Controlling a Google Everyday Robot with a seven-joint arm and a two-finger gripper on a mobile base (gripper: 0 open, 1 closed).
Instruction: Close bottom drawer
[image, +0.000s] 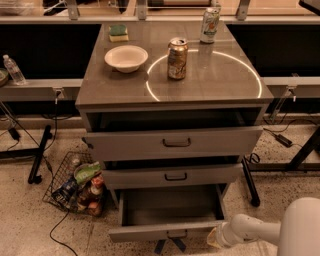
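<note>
- The desk (215, 95) fills the middle of the camera view. Three grey drawers stack under its top, and all three stand out from the carcass.
- The top drawer (175, 142) has the widest front and is pulled out a little. The middle drawer (172, 176) below it is also slightly out.
- The bottom drawer (150, 232) sits lowest, just above the floor. It is pulled out much the farthest, so its bare grey box shows from above.
- The robot's white arm (255, 231) reaches in from the lower right, low to the floor.
- The gripper (215, 238) is just beside the right end of the bottom drawer's front panel. I cannot tell whether it touches the panel, but it is closed.
- A wire basket (60, 180) of clutter rests on the floor to the left, apart from the drawer.
- A bowl (126, 58) and a can (177, 59) stand on the desk top.
- Judged step: the approach looks finished and the push seems about to start. The next move calls for a level push straight toward the carcass, pressing nearer the centre handle (177, 234) so the drawer does not skew.
</note>
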